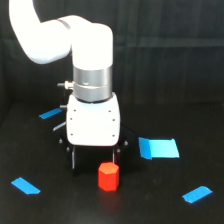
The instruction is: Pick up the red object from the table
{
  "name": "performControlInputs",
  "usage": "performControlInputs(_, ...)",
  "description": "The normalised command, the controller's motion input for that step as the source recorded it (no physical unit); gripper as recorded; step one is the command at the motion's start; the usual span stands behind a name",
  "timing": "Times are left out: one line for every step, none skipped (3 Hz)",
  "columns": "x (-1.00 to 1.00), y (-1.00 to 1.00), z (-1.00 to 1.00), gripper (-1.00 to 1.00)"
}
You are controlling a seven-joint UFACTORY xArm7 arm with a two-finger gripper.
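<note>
Black matte table fills the lower part of the scene, and that's my stage right now. Over it comes my white arm, curving in from the far left and dropping straight down through the silver wrist ring into the boxy white gripper body.

Blue patch, the biggest bit of tape, lies to the right of me, and three smaller blue strips are scattered about: one far left, one near left, one near right. None of those are my business.

My gripper hangs low, dark fingers pointing down at the table, one on the left and one on the right, spread wide apart with nothing between them. So I'm released, holding nothing.

And there's the prize: the red block, small and stubby, standing on the table just in front of my fingers, on the near side and a touch right of my centre line. It looks closer to my right finger, though from this angle I cannot tell whether it is touching it.

My read: I'm in the approach, grasp not yet made. Next I'd need to line up so the block sits squarely between the fingers, settle down around it, then clench and lift. The risk is nudging it over with that right finger.
</note>
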Motion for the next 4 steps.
performControlInputs(0.14, -0.53, -0.25, 0.77)
performControlInputs(0.10, -0.62, -0.19, 0.80)
performControlInputs(0.00, -0.29, -0.20, -0.18)
performControlInputs(0.05, 0.15, -0.24, -1.00)
